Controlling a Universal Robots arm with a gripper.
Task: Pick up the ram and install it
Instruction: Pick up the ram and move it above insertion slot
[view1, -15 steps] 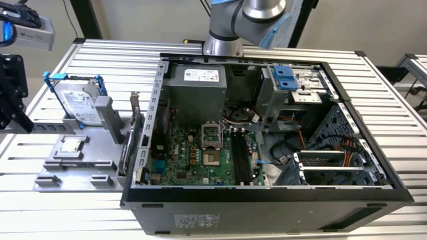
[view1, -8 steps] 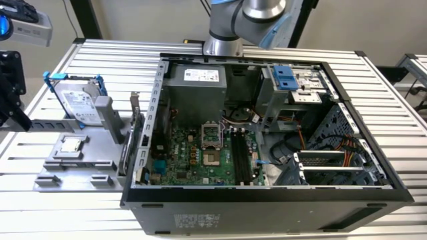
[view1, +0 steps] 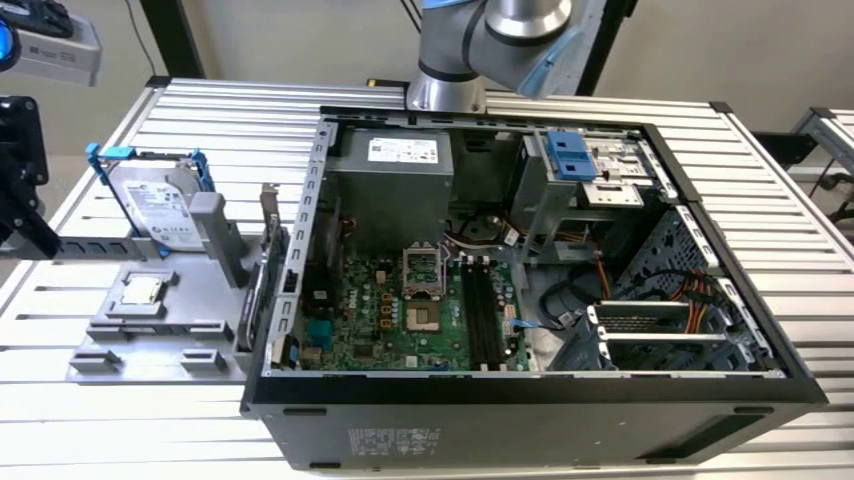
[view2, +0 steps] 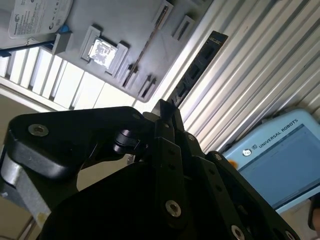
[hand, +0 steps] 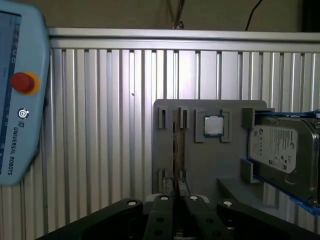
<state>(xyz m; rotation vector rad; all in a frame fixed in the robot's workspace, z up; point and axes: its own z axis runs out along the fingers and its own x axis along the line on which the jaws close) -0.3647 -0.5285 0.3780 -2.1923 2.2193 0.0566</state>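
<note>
Ribbed aluminium bench (hand: 100, 125) stretches away ahead of the fingers (view2: 169, 150), which are closed on a ram stick. Well apart from them, straight ahead in the first wrist view, another ram (hand: 175, 145) stick stands on edge in a slot of a grey holder (hand: 210, 170). Farther from the fingers' line, the same holder carries a square processor chip (hand: 213, 125) and then a hard drive (hand: 280, 150) in a blue frame. An open computer case (view1: 534, 420) lies on the bench just beside the holder. A teach pendant (hand: 20, 100) rests off to one side.
</note>
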